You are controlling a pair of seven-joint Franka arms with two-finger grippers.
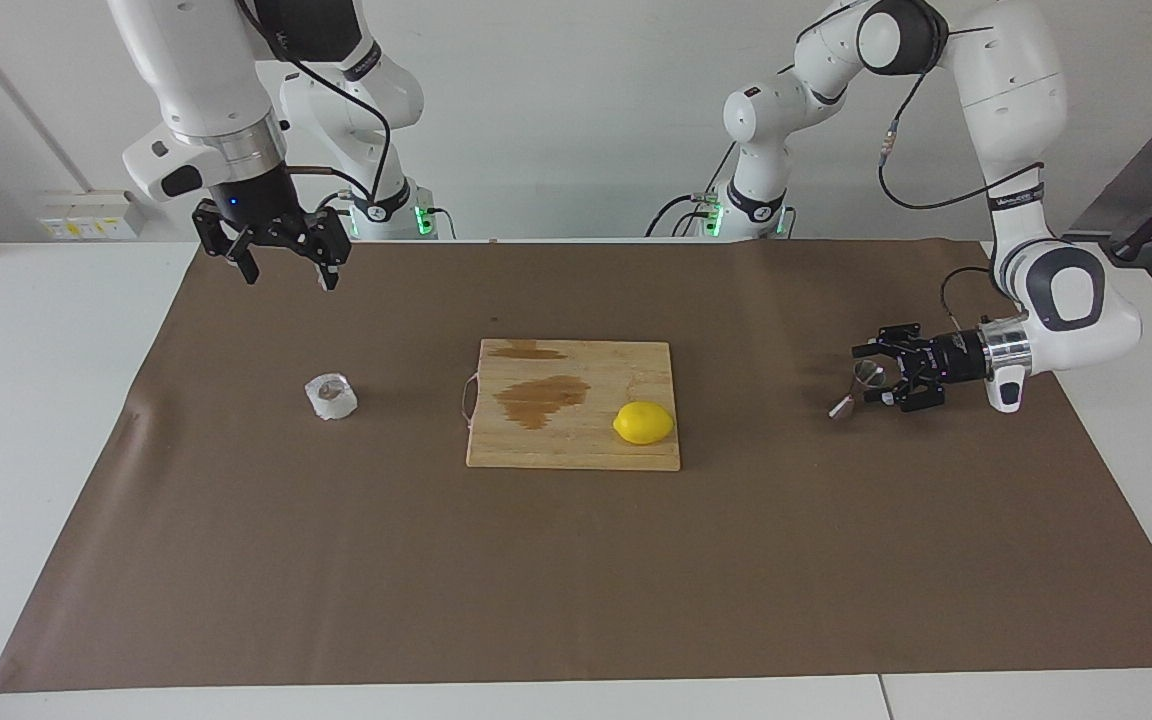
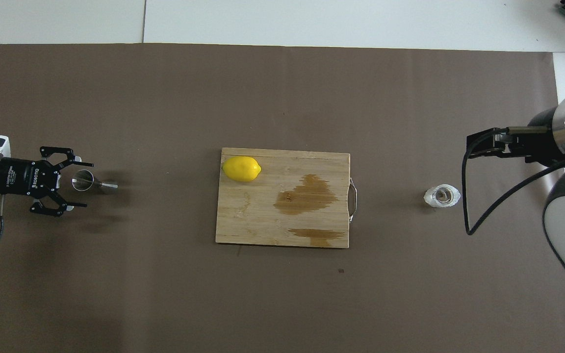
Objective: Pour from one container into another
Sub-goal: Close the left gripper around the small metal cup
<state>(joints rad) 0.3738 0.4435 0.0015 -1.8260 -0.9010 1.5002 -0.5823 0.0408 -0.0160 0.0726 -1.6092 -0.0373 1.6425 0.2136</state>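
Brown-papered desk: jigger upright near left-arm edge, between spread fingers of left pincer, ungripped; cup near right-arm edge; right pincer released, raised.

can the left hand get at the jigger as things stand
Probably yes. The left hand sits low beside the jigger, fingers spread on either side of its cup. Nothing lies between them; the board is well off toward the middle.

Lemon on board mid-table, btwn cup & jigger.
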